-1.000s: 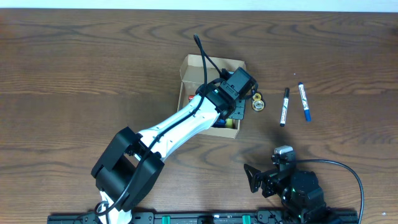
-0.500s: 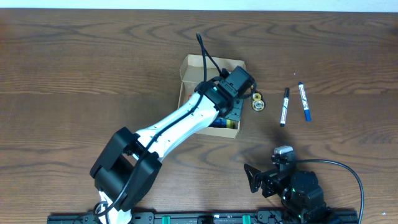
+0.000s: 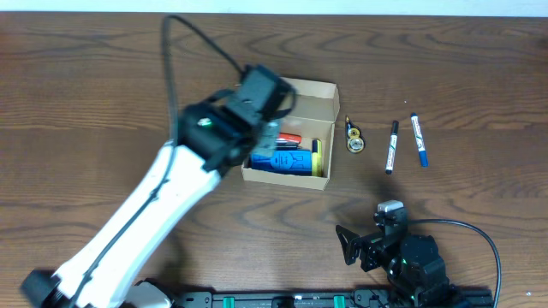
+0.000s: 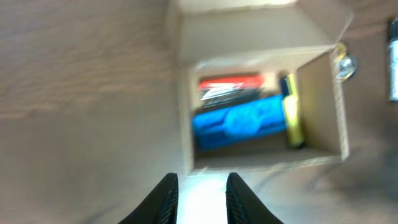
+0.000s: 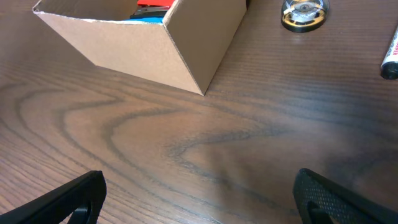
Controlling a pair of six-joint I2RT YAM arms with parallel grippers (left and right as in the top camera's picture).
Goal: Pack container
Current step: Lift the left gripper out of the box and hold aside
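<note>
The container (image 3: 287, 179) sits open near the middle of the table (image 3: 94, 77), a little toward the far edge, with its flap lid standing up on the far side. Inside lie a blue object (image 3: 280, 161) along the near wall, a red item (image 3: 289, 137) behind it, and a yellow marker (image 3: 316, 157) against the wall facing the right edge.

What is not yet packed lies outside on that same side. A small round brass-coloured piece (image 3: 354, 141) is just beside the box wall. Further toward the right edge are a black marker (image 3: 392, 147) and a blue marker (image 3: 419, 139), close together but apart. Both markers have their long axis running roughly from far edge to near edge, almost parallel to that wall.

The left gripper (image 4: 201, 180) hangs over the box's opposite side, the one facing the left edge. Its fingers are parted by a narrow gap with nothing between them. From there the loose pieces lie across the whole box.

The right gripper (image 5: 199, 177) rests low by the near edge, toward the right corner, fingers spread wide and empty. It faces the box's near corner, with the brass piece and one marker end ahead of it.

By my reading the right arm is the nearer one for the markers. A grasp across their narrow width means closing along the left-right line of the table.
</note>
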